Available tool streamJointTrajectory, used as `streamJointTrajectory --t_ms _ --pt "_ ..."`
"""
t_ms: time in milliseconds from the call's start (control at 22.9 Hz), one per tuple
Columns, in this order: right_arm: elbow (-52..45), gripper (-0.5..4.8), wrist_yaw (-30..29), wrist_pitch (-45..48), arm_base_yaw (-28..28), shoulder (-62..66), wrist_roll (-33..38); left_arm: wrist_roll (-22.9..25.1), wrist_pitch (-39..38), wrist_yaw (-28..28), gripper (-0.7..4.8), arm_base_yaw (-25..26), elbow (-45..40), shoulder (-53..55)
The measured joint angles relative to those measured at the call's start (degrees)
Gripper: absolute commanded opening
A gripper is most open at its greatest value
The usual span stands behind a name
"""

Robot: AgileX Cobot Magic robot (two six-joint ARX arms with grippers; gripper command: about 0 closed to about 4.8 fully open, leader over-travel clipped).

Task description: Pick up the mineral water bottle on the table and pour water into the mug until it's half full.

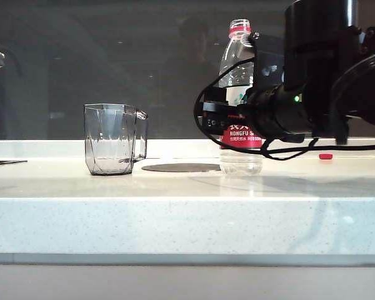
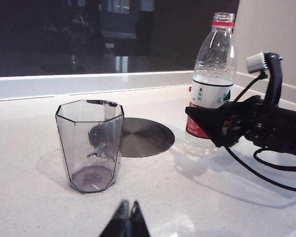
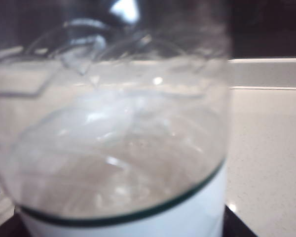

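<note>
The mineral water bottle stands upright on the table, uncapped, with water inside it. My right gripper reaches in level from the right. Its open fingers straddle the bottle's label, and the bottle fills the right wrist view. The mug stands to the left of the bottle and looks empty, its handle turned toward the bottle. My left gripper hangs shut above the table, short of the mug and touching nothing.
A flat dark round disc is set in the table between mug and bottle. A small red cap lies to the right of the bottle. A raised ledge runs along the back. Black cables trail under the right arm.
</note>
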Motion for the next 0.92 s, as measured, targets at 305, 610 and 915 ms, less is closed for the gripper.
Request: streamJointTrajectory --t_ms 305,610,915 --pt "0.52 4.79 0.09 0.02 -0.42 0.26 0.02 0.0 0.0 0.0 -0.04 0.0 0.0 0.0" --pt "0.52 4.2 0.07 0.09 -0.42 0.26 0.02 0.0 0.0 0.0 -0.04 0.0 0.0 0.0" --pt "0.52 3.76 0.17 0.11 -0.48 0.26 -0.15 0.0 0.0 0.0 -0.04 0.0 0.0 0.0"
